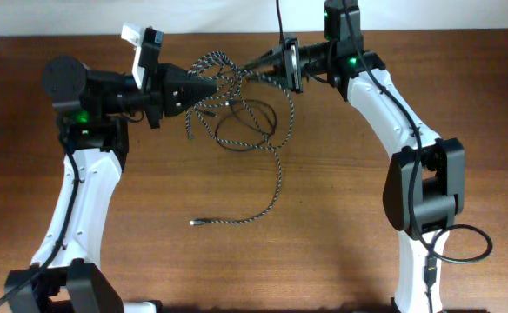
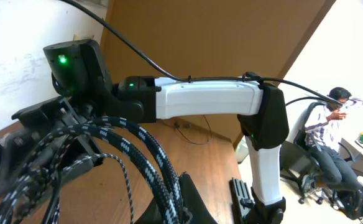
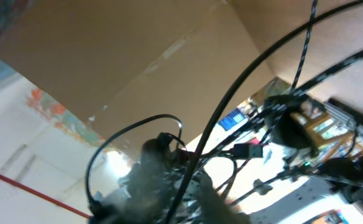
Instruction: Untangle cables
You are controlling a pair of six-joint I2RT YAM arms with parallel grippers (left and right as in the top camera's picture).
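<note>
The speckled cable point(image 1: 279, 165) and the thin black cable point(image 1: 247, 143) form a tangle point(image 1: 228, 80) lifted at the table's back. My left gripper point(image 1: 206, 89) is shut on speckled strands at the tangle's left. In the left wrist view, thick speckled strands point(image 2: 145, 163) run down into its jaws point(image 2: 184, 208). My right gripper point(image 1: 267, 61) is partly open at the tangle's right side, strands hanging in loose loops between the two grippers. The right wrist view is blurred: a black cable point(image 3: 231, 112) passes between the fingers point(image 3: 191, 199). The speckled cable's tail lies on the table and ends in a plug point(image 1: 195, 223).
The right arm point(image 2: 200, 99) fills the left wrist view, with a person on a chair point(image 2: 327, 143) beyond the table. Both arm bases stand at the front corners point(image 1: 71, 287) point(image 1: 419, 278). A thick robot cable point(image 1: 463, 243) loops by the right base.
</note>
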